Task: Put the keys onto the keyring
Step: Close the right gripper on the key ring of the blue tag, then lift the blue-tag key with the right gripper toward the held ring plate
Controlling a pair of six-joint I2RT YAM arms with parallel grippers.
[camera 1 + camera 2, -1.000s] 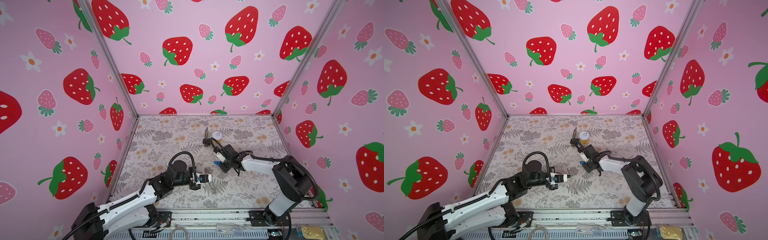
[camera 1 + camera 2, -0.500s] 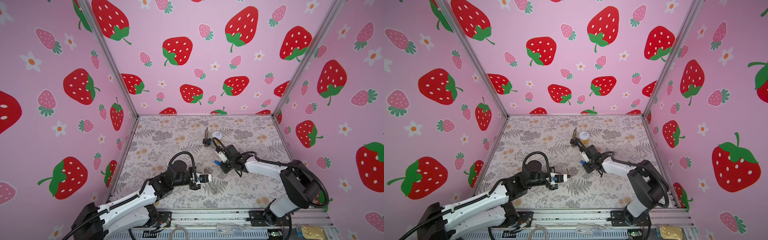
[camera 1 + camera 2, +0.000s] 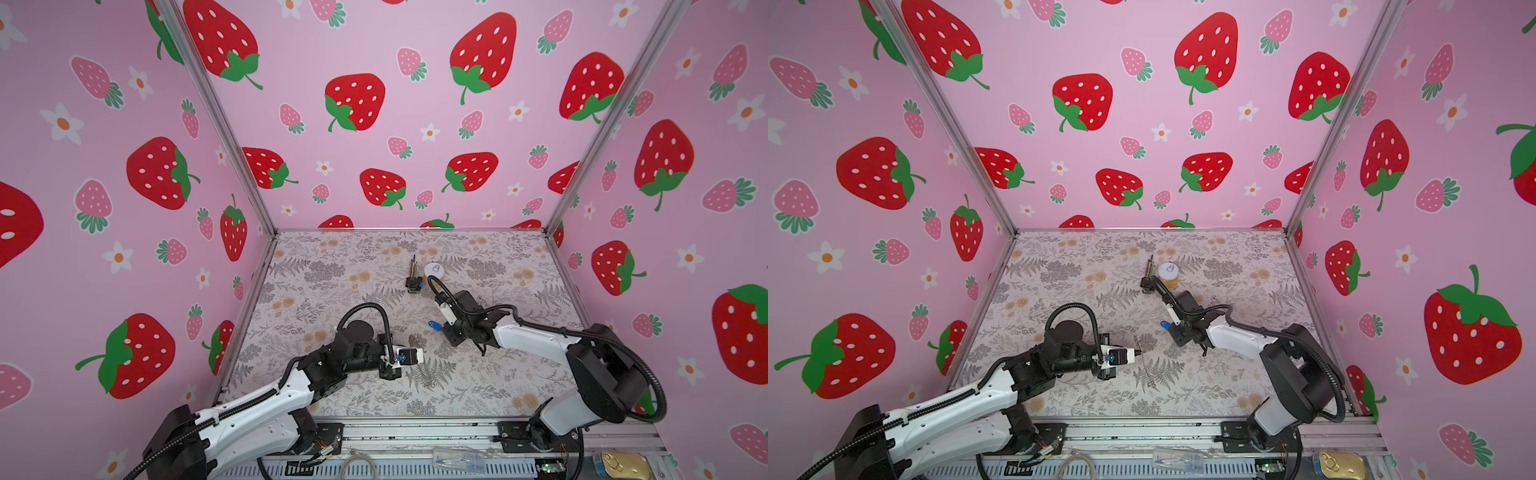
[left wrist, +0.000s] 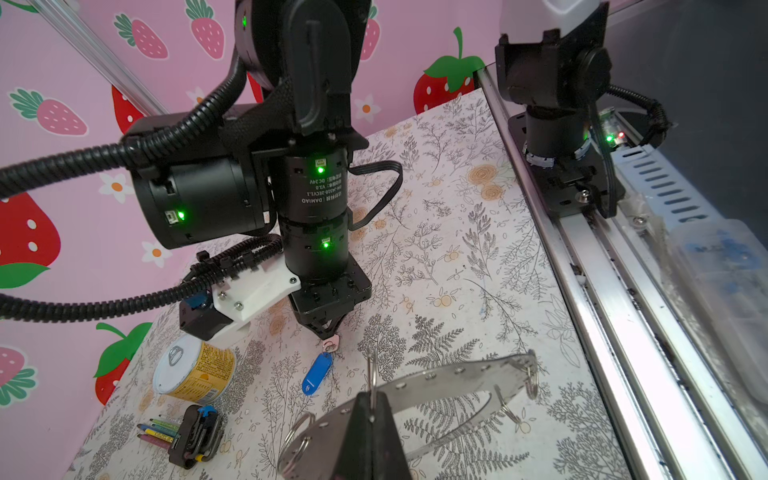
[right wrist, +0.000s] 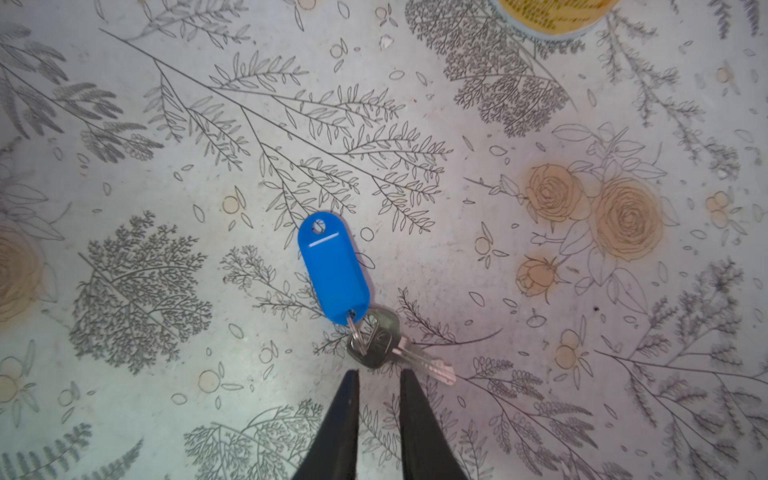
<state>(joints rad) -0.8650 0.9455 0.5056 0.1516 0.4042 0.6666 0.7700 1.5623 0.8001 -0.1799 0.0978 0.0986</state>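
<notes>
**A:** Where are the keys [image 5: 334,270]?

**B:** They lie flat on the floral table [image 3: 332,270], about the middle of it and well clear of every edge. The bunch is a blue tag [image 3: 435,325] joined by a small ring to a silver key [image 5: 419,361].

**A:** And the right gripper [image 5: 377,374]?

**B:** It points down at the table with its fingers a narrow way apart and bare table showing between them. The tips sit just short of the key's head and nothing is pinched. I cannot tell whether a tip touches the metal.

**A:** The keyring?

**B:** The left gripper [image 4: 371,409] has its fingers pressed together on the band of the keyring [image 4: 457,374]. That is a flat grey metal hoop with holes round its edge and small split rings [image 4: 532,380] hanging from it. It is held nearer the front edge than the keys and apart from them. From above it is only a thin line. Whether it rests on the table, I cannot tell.

**A:** Which step is this?

**B:** I'd judge it the pick-up of the keys, since nothing is threaded on the hoop yet.

**A:** What does the next move need?

**B:** The key is thin and flat on the table, so the tips must come right down and straddle its head or the small ring before closing. A shallow approach could just push the bunch away. Then it has to be carried across to a split ring. The yellow can [image 4: 193,374] stands towards the back edge, out of the way.
</notes>
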